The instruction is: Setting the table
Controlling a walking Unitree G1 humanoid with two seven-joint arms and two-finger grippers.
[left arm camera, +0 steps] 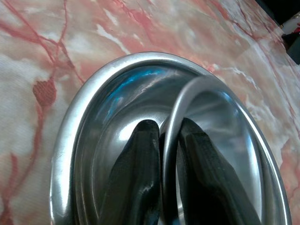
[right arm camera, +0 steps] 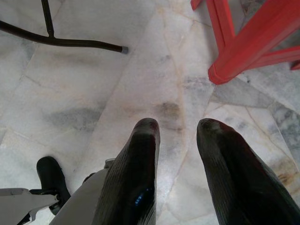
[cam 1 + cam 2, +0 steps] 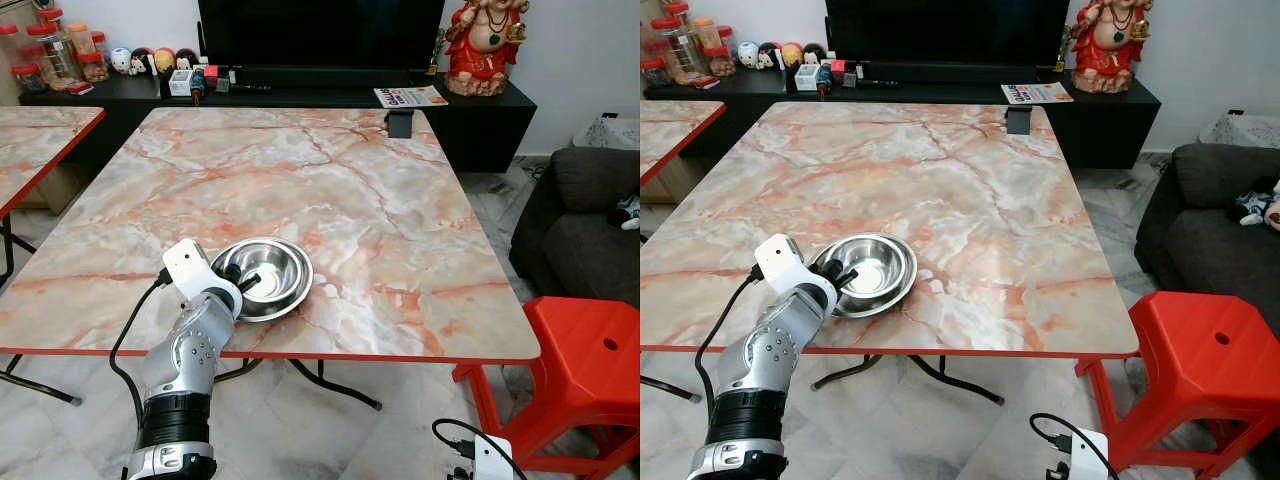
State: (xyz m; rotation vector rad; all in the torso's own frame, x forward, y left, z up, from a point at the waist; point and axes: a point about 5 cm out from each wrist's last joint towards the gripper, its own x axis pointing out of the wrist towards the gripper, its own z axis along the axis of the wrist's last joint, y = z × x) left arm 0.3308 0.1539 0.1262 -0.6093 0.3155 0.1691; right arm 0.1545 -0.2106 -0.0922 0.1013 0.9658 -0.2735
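The left gripper (image 1: 166, 140) has its jaws pinching the rim of a small steel bowl (image 1: 211, 122), one finger inside the rim and the other outside it. That bowl sits nested and tilted inside a larger steel bowl (image 1: 79, 136), whose rim curves around both fingers. In the head views the two bowls (image 3: 268, 275) rest on the tabletop (image 3: 300, 170) near its front edge, toward the robot's left, with the left arm (image 3: 190, 355) reaching up over the red edge to them and a black cable looping beside it. The tabletop is pink-veined marble with a red border, and a small dark object (image 3: 399, 123) stands at its far edge. The right gripper (image 2: 176, 136) hangs low beside the table with its jaws spread apart, pointing down at the pale marble floor (image 2: 93, 84), near a red stool leg (image 2: 243, 42) and a black table foot (image 2: 70, 42). The red stool (image 3: 575, 360) stands at the table's right front corner, with a dark sofa (image 3: 585, 230) behind it. Beyond the table a black cabinet (image 3: 480, 115) carries jars (image 3: 50, 45), a magazine (image 3: 410, 96) and a red and gold statue (image 3: 485, 45).
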